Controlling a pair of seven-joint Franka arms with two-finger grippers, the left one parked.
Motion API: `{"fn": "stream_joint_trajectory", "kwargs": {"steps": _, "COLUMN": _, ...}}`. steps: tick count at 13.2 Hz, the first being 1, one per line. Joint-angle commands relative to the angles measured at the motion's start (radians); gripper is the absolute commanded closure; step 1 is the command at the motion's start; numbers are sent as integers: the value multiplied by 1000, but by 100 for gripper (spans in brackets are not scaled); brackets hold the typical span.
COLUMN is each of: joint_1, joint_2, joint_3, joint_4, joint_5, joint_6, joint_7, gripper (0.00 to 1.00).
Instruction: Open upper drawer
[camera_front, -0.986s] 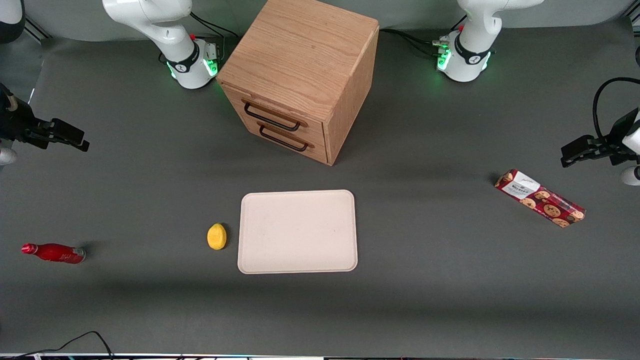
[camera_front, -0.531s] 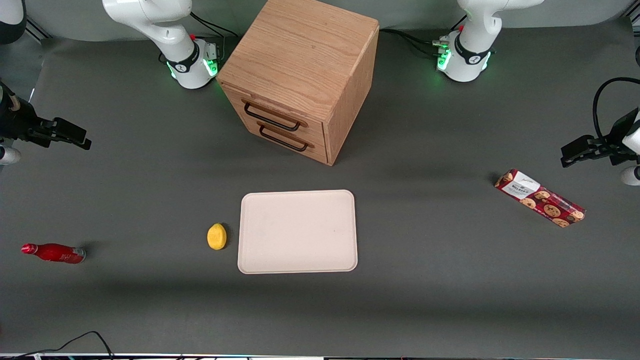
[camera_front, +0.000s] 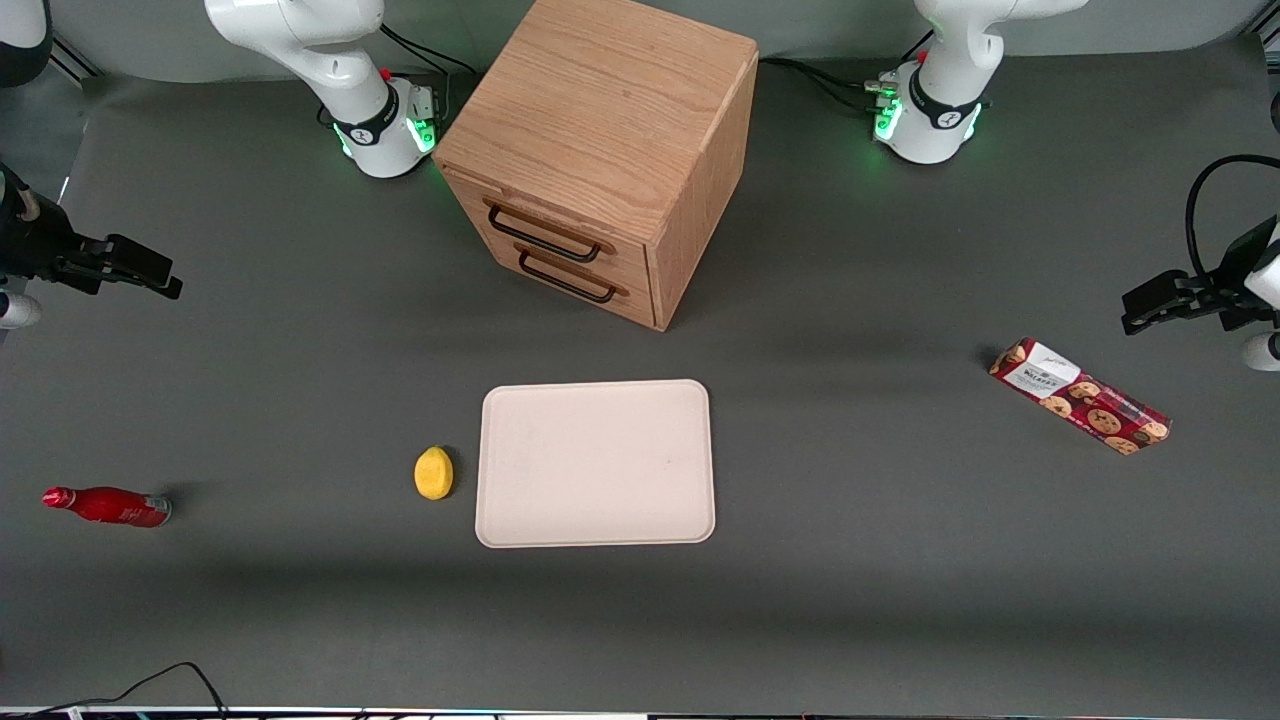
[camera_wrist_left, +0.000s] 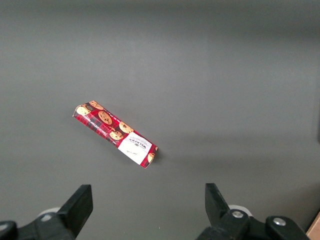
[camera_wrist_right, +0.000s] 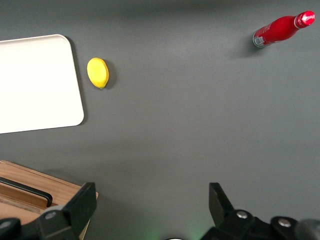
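Note:
The oak cabinet stands at the table's middle, far from the front camera. Its upper drawer is pushed in, with a thin black bar handle; the lower drawer sits under it, also pushed in. My right gripper hovers at the working arm's end of the table, well apart from the cabinet, open and empty. In the right wrist view the gripper has its fingers spread wide over bare mat, and a corner of the cabinet with a black handle shows beside one finger.
A cream tray lies nearer the front camera than the cabinet, with a yellow lemon beside it. A red bottle lies at the working arm's end. A red cookie box lies toward the parked arm's end.
My right gripper has shifted slightly away from the front camera. Nothing else has moved.

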Motion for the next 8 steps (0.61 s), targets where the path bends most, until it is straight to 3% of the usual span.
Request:
{"fn": "stream_joint_trajectory", "kwargs": {"steps": 1, "joint_1": 7, "joint_2": -2, "joint_3": 7, "joint_4": 19, "joint_5": -15, "joint_6": -23, "joint_7": -1, "gripper": 0}}
{"fn": "stream_joint_trajectory", "kwargs": {"steps": 5, "joint_1": 28, "joint_2": -8, "joint_3": 43, "joint_4": 16, "joint_5": -7, "joint_6": -29, "joint_7": -7, "gripper": 0}}
{"fn": "stream_joint_trajectory", "kwargs": {"steps": 8, "joint_1": 158, "joint_2": -5, "joint_3": 46, "joint_4": 16, "joint_5": 46, "joint_6": -93, "joint_7": 6, "gripper": 0}}
